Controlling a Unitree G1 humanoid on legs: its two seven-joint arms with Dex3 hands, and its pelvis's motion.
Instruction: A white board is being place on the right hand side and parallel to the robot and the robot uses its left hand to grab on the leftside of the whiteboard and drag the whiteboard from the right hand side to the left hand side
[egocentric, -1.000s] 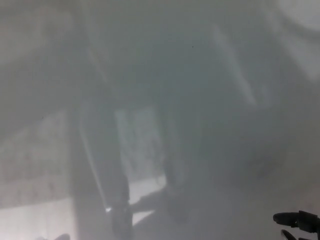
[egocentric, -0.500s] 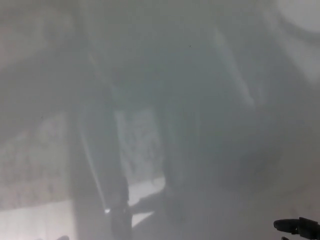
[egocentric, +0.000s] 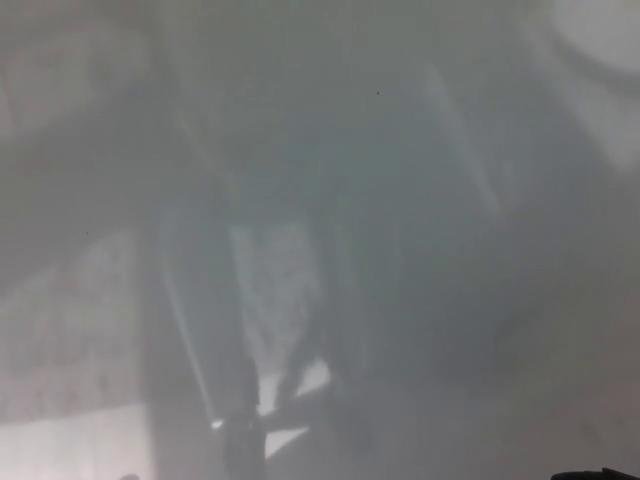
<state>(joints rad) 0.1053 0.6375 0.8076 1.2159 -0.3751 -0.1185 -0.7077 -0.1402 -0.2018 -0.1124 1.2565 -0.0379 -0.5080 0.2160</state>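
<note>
Head view is filled almost edge to edge by a pale, glossy grey surface, most likely the whiteboard (egocentric: 400, 200) seen very close; it carries only blurred reflections. Its edges are not visible, so its place, left or right, cannot be fixed.

Right hand (egocentric: 600, 474): a thin dark sliver at the bottom right corner; clenched or released, cannot tell.

Left hand: not in view, so no grasp on the board's left side can be confirmed.

Progress: undetermined. Judging from this view alone, the grab and the leftward drag may remain to be done.
</note>
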